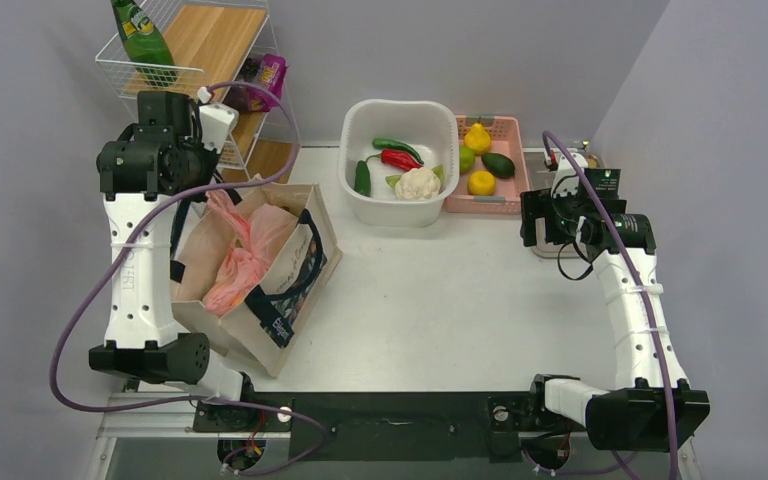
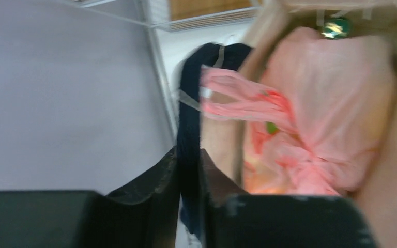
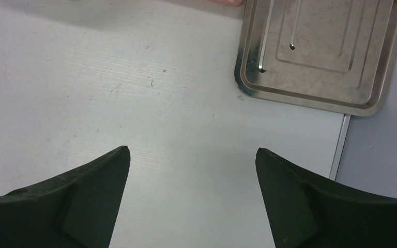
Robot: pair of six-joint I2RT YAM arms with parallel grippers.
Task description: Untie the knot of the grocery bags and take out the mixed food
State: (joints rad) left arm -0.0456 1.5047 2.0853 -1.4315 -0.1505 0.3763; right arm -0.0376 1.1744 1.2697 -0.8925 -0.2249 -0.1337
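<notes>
The beige canvas tote (image 1: 305,285) stands at the left of the table with the thin pink plastic bag (image 1: 250,250) inside it. In the left wrist view the pink bag (image 2: 336,98) fills the tote's mouth, and its knot (image 2: 315,165) is a twisted bunch with one handle loop (image 2: 238,101) sticking out leftwards. My left gripper (image 2: 188,155) is shut on the tote's black strap (image 2: 192,98) at the tote's far left rim. The mixed food is hidden in the pink film. My right gripper (image 3: 192,152) hangs open and empty over bare table at the right.
A wire rack (image 1: 195,60) behind the tote carries a green bottle (image 1: 143,35) and a purple packet (image 1: 265,80). A white basin (image 1: 360,195) holds cauliflower (image 1: 418,183) and peppers. Beside it is a pink basket (image 1: 508,128) of fruit. A metal tray (image 3: 315,51) lies by the right gripper.
</notes>
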